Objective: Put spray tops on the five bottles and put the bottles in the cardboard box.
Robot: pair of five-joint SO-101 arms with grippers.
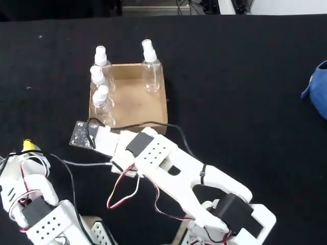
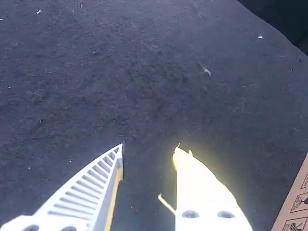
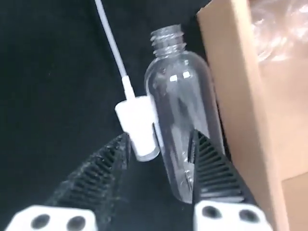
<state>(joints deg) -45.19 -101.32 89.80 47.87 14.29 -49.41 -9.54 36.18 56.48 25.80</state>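
A cardboard box stands mid-table with several clear bottles inside, each with a white spray top, such as one at the back right and one at the front left. In the right wrist view an uncapped clear bottle lies on the black cloth against the box's outer wall. A loose white spray top with its long tube lies beside it. My right gripper is open, its black fingers straddling the spray top and the bottle's lower part. My left gripper is open over bare cloth.
The right arm stretches from the front right to the box's front left corner. The left arm sits at the front left, its yellow fingertip pointing away. A blue object lies at the right edge. A cardboard corner shows beside the left gripper.
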